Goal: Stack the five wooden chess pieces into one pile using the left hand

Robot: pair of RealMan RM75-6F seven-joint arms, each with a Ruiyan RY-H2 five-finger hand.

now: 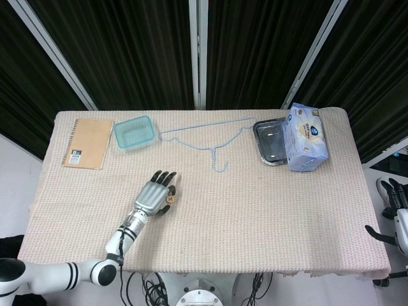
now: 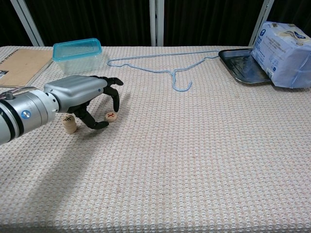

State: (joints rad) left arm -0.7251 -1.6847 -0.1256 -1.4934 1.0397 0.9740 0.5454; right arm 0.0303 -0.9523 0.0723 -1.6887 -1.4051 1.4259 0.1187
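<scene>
- On the worktop (image 1: pixel 268 223) at the far left lies a spiral notebook (image 1: pixel 88 143), and beside it a teal plastic box (image 1: pixel 134 132); both are apart from the work.
- The left hand (image 2: pixel 80 97) hovers low, fingers curled downward and apart, holding nothing that I can see.
- Under its palm stands a short pile of wooden chess pieces (image 2: pixel 69 124); one single piece (image 2: pixel 111 116) lies near the fingertips, probably the next to take.
- Further right are a blue wire hanger (image 1: pixel 210 137), a metal tray (image 1: pixel 270 141) and a tissue pack (image 1: pixel 306 137).
- The right hand (image 1: pixel 395 207) rests off the worktop edge, fingers loosely apart.
</scene>
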